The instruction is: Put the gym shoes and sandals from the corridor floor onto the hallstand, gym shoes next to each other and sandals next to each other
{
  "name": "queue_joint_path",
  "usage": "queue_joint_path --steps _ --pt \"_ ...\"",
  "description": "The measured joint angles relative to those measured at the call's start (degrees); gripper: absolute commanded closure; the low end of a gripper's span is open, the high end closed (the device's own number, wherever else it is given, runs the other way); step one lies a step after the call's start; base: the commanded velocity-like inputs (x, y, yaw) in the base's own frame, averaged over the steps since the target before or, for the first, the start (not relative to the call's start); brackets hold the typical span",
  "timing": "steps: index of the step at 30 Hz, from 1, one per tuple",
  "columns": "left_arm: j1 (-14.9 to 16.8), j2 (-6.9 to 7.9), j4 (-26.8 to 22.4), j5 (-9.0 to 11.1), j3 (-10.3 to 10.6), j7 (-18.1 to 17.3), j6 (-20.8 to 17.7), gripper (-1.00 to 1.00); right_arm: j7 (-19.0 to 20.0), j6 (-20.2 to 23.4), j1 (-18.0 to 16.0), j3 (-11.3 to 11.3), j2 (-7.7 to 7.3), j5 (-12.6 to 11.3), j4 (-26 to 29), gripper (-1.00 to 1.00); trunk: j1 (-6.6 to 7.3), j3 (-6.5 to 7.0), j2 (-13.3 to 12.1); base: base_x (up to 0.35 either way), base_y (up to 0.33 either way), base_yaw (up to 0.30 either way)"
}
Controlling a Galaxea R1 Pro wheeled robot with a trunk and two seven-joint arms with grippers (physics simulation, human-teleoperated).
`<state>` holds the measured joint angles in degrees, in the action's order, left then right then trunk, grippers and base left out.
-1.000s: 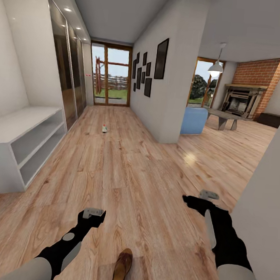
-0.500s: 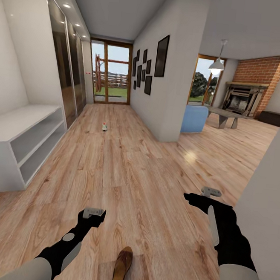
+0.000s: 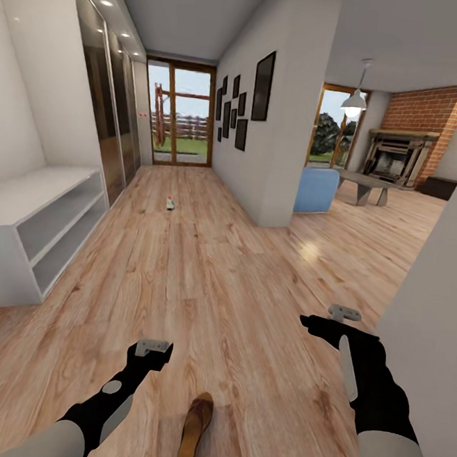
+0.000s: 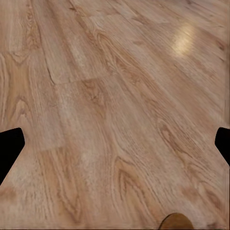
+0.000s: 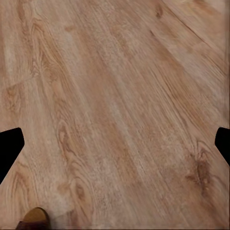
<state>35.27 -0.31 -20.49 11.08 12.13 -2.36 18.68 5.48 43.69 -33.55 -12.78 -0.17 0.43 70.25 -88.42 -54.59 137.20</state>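
Over the last second the whole head view has slid, which points to the camera and base moving rather than the objects: the sandal now shows nearly its full length low in the head view where only its front part appeared before, so the robot seems to have backed off or tipped its view down, giving the arms more room to reach it. The corridor floor is light wood-grain planking running to glazed doors at the far end, with an open living room and brick fireplace off to the right. The white rack stands against the left wall, its two tiers bare. A gym shoe lies far down the corridor, well apart from the sandal. The left gripper hovers high above the floor, well short of the sandal, the right gripper further off; both hang spread wide over bare boards, holding nothing.
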Motion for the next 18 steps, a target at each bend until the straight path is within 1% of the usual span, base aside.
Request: queue_joint_path --steps 3,5,18 --pt "0.0 0.01 0.0 0.0 0.0 0.0 0.0 -1.00 0.0 0.0 0.0 0.0 0.00 0.0 0.0 -1.00 0.00 -0.01 0.0 -0.234 -0.095 0.000" --pt "0.0 0.01 0.0 0.0 0.0 0.0 0.0 -1.00 0.0 0.0 0.0 0.0 -0.02 0.0 0.0 -1.00 0.01 -0.01 0.0 -0.115 -0.031 0.000" --pt "0.0 0.02 0.0 0.0 0.0 0.0 0.0 -1.00 0.0 0.0 0.0 0.0 -0.01 0.0 0.1 -1.00 0.03 -0.01 0.0 -0.015 -0.007 0.000"
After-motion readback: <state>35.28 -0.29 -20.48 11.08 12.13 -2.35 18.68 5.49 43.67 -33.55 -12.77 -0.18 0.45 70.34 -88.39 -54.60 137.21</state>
